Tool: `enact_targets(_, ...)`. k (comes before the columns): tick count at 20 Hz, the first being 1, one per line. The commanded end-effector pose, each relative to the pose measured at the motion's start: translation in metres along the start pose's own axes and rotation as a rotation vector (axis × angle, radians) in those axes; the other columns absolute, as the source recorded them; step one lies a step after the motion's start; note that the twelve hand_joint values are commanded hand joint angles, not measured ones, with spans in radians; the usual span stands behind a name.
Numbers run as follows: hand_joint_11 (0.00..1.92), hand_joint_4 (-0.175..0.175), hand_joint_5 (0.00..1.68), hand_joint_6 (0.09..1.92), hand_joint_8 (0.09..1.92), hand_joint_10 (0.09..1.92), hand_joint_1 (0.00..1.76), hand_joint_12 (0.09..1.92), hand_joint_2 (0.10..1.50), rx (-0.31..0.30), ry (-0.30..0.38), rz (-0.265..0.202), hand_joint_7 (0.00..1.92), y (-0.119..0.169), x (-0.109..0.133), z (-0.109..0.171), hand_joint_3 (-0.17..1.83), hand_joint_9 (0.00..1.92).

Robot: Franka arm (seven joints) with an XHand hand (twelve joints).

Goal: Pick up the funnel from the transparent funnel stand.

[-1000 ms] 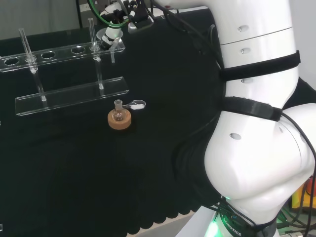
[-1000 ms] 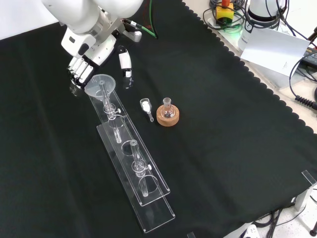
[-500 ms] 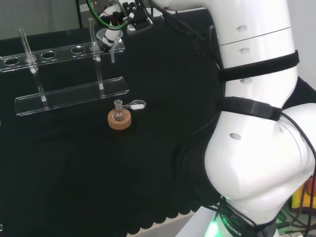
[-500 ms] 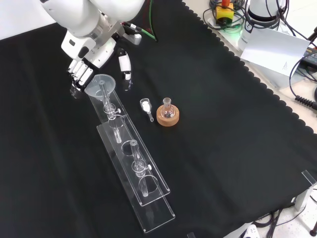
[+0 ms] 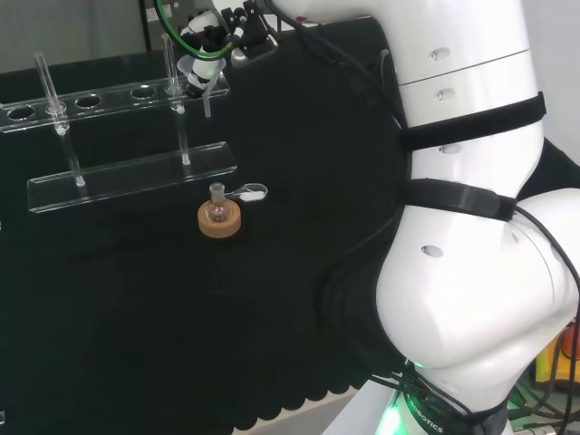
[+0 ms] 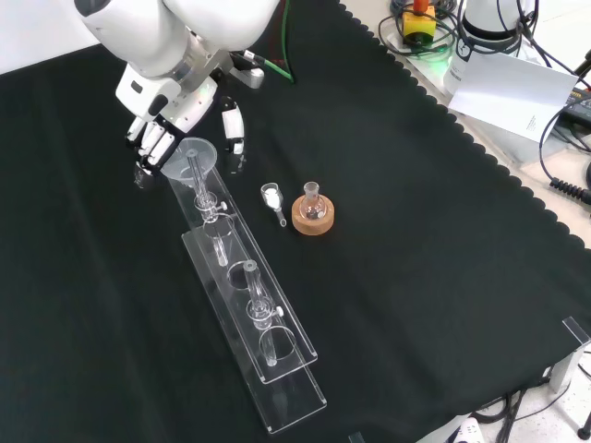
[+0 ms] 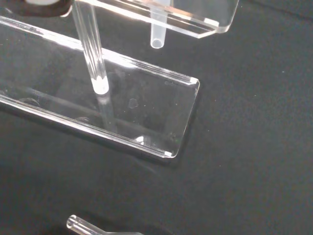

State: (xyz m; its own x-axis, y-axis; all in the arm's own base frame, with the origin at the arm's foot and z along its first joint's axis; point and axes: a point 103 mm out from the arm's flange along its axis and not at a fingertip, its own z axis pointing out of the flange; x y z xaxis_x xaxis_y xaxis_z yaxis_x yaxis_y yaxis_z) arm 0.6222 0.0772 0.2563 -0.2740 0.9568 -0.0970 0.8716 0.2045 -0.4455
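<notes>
The clear funnel (image 6: pixel 189 153) sits in the end hole of the transparent stand (image 6: pixel 263 323), its stem hanging below the top shelf. In the head view the funnel (image 5: pixel 194 67) is at the right end of the stand (image 5: pixel 127 177). My hand (image 6: pixel 171 111) hovers right at the funnel. Its fingers (image 6: pixel 150 143) are beside the rim on the left of the front view, and the thumb (image 6: pixel 233 125) stands apart on the right. The hand (image 5: pixel 214 38) looks open, straddling the cone. The wrist view shows the funnel stem (image 7: pixel 157 35) above the stand's base plate (image 7: pixel 146 98).
A small flask on a cork ring (image 6: pixel 312 211) stands to the right of the stand in the front view, with a small spoon of white powder (image 6: pixel 273 197) beside it. The arm's white links (image 5: pixel 471 227) rise at the head view's right. Cables and paper (image 6: pixel 512 88) lie beyond the cloth's edge.
The hand has shifted and tilted slightly beside the funnel, sinking a little in the head view. The funnel stays in the stand.
</notes>
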Motion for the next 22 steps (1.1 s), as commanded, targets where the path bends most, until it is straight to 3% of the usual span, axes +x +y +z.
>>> enact_targets(1,0.13,-0.052,0.09,0.09,0.72,0.69,0.68,1.48,0.7,-0.008,-0.029,0.003,0.1,0.0,0.0,-0.001,0.35,0.53)
enact_targets(11,0.19,-0.039,0.51,0.12,0.77,0.67,0.8,1.41,0.68,-0.056,-0.111,0.019,0.4,-0.002,0.005,-0.01,0.47,0.69)
enact_targets(17,0.28,-0.028,0.61,0.7,0.79,0.65,0.86,1.36,0.66,-0.117,-0.168,0.03,0.5,-0.011,0.006,-0.026,0.56,0.78)
enact_targets(22,0.31,-0.025,0.62,0.82,0.8,0.67,0.88,1.35,0.66,-0.135,-0.188,0.039,0.52,-0.029,0.004,-0.049,0.58,0.81)
